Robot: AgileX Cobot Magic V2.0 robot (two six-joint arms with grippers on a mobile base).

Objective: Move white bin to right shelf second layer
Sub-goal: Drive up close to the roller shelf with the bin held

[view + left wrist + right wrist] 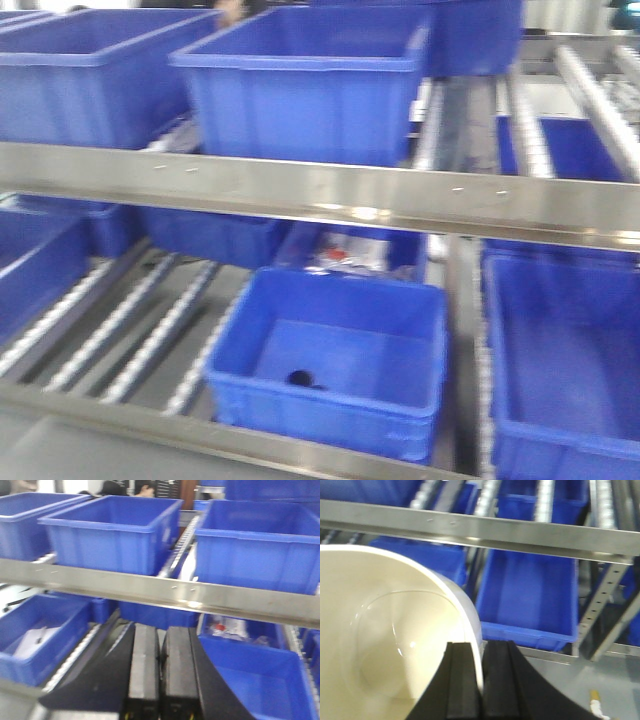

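Note:
The white bin (380,630) fills the lower left of the right wrist view, its glossy cream inside facing the camera. My right gripper (481,647) is shut on the bin's rim, one black finger (460,680) inside the wall and the other outside. Above and beyond the bin runs a flat steel front bar (470,530) with roller rails (545,495) behind it, a level of the right shelf. My left gripper (160,630) is shut with nothing between its pads, and it faces a steel shelf bar (160,592). The front view shows neither the bin nor a gripper.
Blue crates stand on the upper level (310,80) and the lower level (340,360) (570,360). Bare roller rails (590,90) show at the upper right. A long blue crate (530,600) lies under the bar, beside a perforated steel upright (605,595).

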